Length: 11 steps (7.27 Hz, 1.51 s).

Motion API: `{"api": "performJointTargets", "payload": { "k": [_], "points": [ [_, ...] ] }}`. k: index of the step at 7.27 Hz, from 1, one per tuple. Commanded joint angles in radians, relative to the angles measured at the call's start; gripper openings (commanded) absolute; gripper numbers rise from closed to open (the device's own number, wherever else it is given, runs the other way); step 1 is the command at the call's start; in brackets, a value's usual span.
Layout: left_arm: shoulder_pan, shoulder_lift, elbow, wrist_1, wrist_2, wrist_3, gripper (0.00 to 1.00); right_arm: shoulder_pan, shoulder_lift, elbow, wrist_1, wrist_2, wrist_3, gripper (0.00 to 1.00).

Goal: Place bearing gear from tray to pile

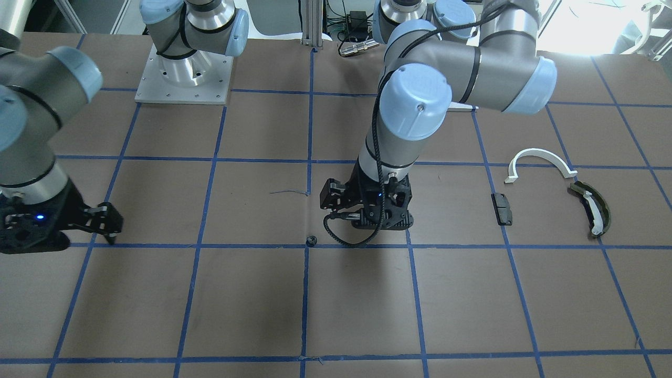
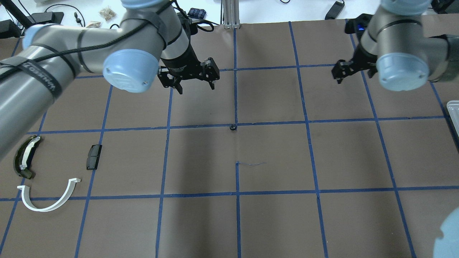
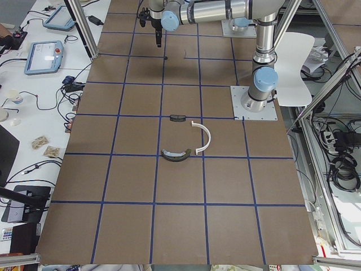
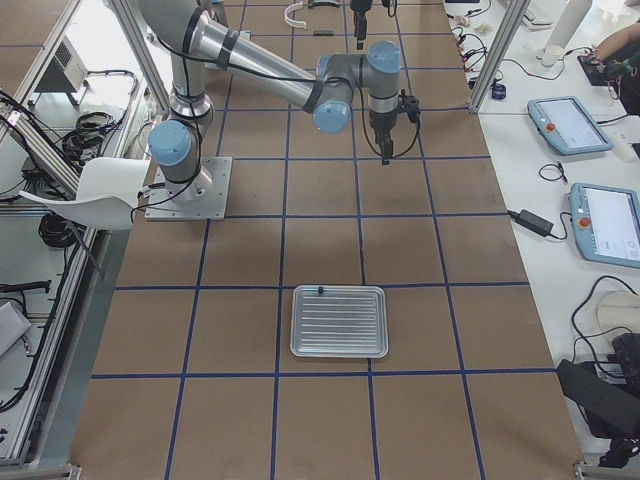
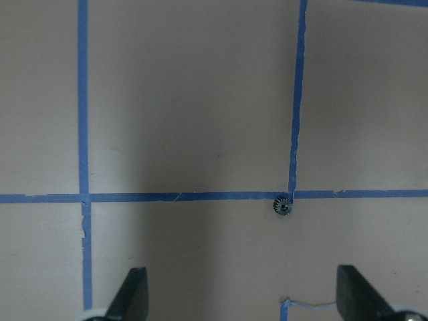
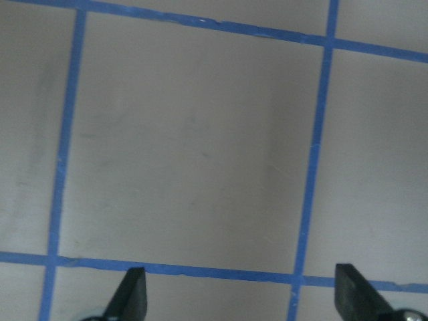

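Note:
The bearing gear (image 2: 232, 127) is a small black toothed ring lying on the brown table at a blue tape crossing; it also shows in the front view (image 1: 311, 241) and the left wrist view (image 5: 284, 206). My left gripper (image 2: 195, 84) is open and empty, above the table and short of the gear. My right gripper (image 2: 339, 74) is open and empty over bare table. The tray (image 4: 340, 322) lies far to the right, only a sliver (image 2: 454, 114) in the overhead view. The pile is a white strip (image 2: 68, 193), an olive curved piece (image 2: 25, 157) and a black block (image 2: 94, 156).
The brown table carries a blue tape grid. A small dark part (image 4: 320, 290) sits at the tray's far edge. A thin thread (image 2: 251, 163) lies near the gear. Arm base plates stand at the robot's side (image 1: 184, 79).

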Motion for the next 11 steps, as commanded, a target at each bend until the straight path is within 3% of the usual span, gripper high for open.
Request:
{"api": "performJointTargets", "payload": {
  "k": [1, 3, 4, 6, 8, 10, 11],
  "points": [
    [-0.091, -0.130, -0.017, 0.152, 0.064, -0.087, 1.00, -0.253, 0.010, 0.005, 0.023, 0.036, -0.361, 1.00],
    [-0.144, -0.194, -0.024, 0.183, 0.096, -0.127, 1.00, -0.437, 0.065, 0.004, 0.026, 0.041, -0.691, 1.00],
    [-0.147, -0.217, -0.034, 0.199, 0.093, -0.132, 1.00, -0.537, 0.096, -0.005, 0.026, 0.086, -0.849, 1.00],
    [-0.155, -0.245, -0.054, 0.264, 0.095, -0.130, 0.97, -0.623, 0.179, 0.008, 0.029, 0.076, -1.201, 1.00],
    [-0.162, -0.247, -0.083, 0.269, 0.087, -0.159, 0.83, -0.630, 0.191, 0.012, 0.017, 0.076, -1.569, 0.95],
    [-0.162, -0.251, -0.091, 0.269, 0.083, -0.163, 0.60, -0.659, 0.191, 0.033, 0.017, 0.082, -1.706, 0.90],
    [-0.159, -0.251, -0.079, 0.269, 0.079, -0.146, 0.30, -0.659, 0.191, 0.054, 0.014, 0.081, -1.705, 0.84]
  ]
}}
